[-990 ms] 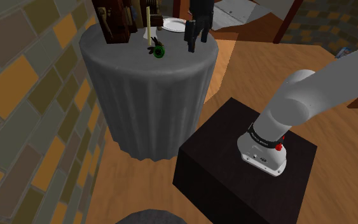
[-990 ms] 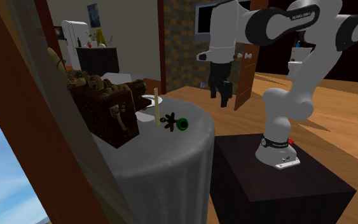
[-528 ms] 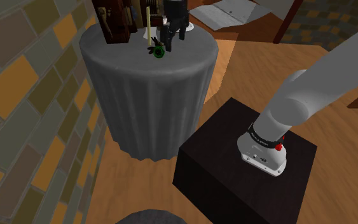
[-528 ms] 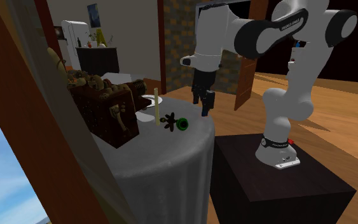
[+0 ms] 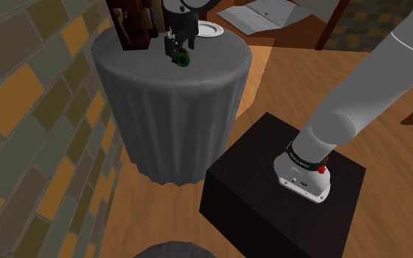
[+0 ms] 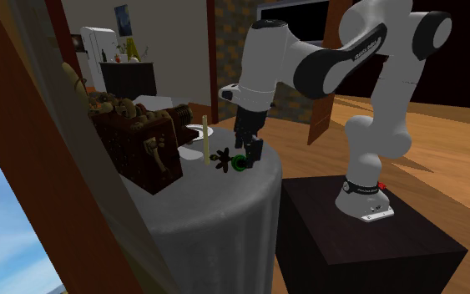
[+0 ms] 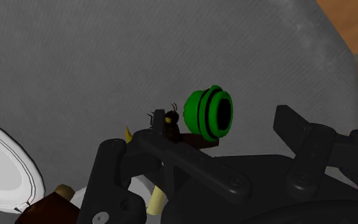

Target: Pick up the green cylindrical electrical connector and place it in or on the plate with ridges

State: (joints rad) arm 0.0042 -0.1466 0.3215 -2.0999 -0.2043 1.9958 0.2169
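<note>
Green connector point(image 7: 208, 112) lies on its side on the round counter point(image 5: 172, 110), which is covered with a grey cloth. It is near the edge of the top that is closest in the shoulder view. It is a short green ring with a dark opening, and behind it sits a small black part with thin pins. The tool point(image 6: 246, 155) hangs directly over it, pointing down, and it is open. In the wrist view its two black fingers point(image 7: 296, 129) stand apart with the connector between them, and I cannot see that they touch it. The white plate point(image 5: 207, 28) rests on the same counter, further from that edge, near the connector but apart from it. A thin pale stick point(image 6: 204, 139) stands upright just beside the connector, and a brown case point(image 6: 138, 149) takes the side of the counter behind the stick. The white arm point(image 6: 308, 63) reaches over from the black stand point(image 5: 285, 201) on the wooden floor point(image 5: 161, 212).
</note>
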